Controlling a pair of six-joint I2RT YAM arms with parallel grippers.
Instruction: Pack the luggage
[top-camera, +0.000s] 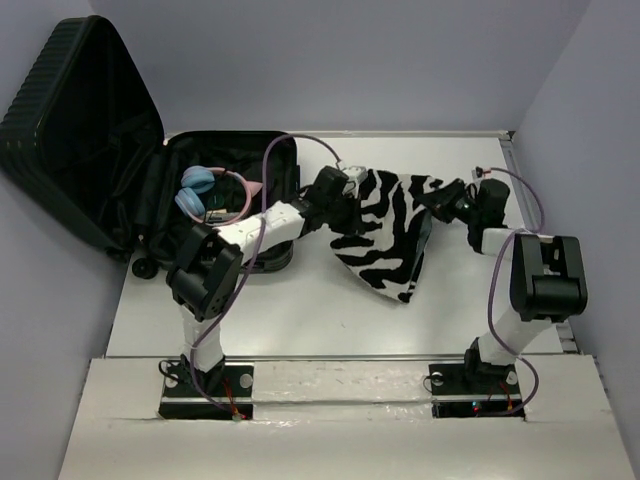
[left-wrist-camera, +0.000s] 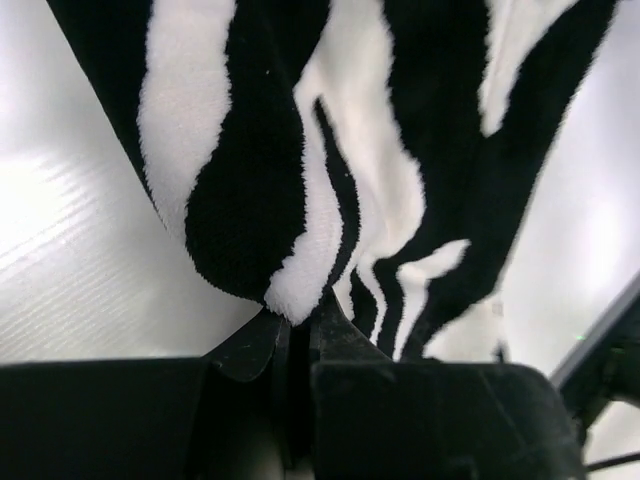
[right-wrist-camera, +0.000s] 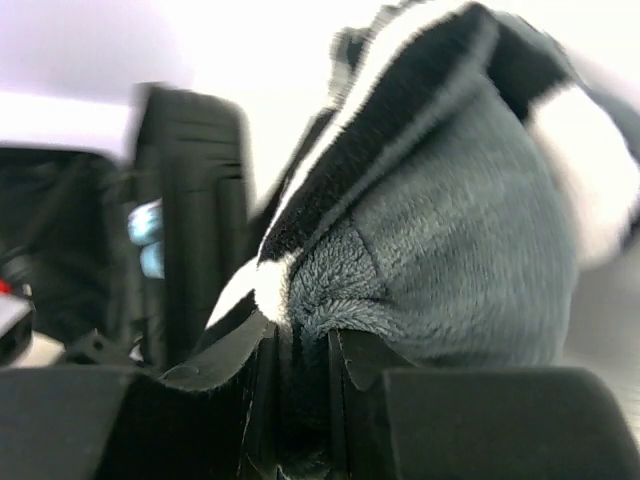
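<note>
Our right tool (right-wrist-camera: 300, 345) pinching striped plush
We grip the zebra-striped pouch (right-wrist-camera: 440, 240) between closed fingers; the black luggage (right-wrist-camera: 190, 200) sits blurred behind, left.

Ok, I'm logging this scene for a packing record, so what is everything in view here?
luggage: one, black, open at the table's far left, lid leaning back
headphones: one pair, blue and pink, inside the luggage's lower shell
zebra-striped fabric: one, black and white, held above the table's middle
table: one, white, under everything
left tool: one, black, shut on the fabric's left end
right tool: one, black, shut on the fabric's right end
</note>
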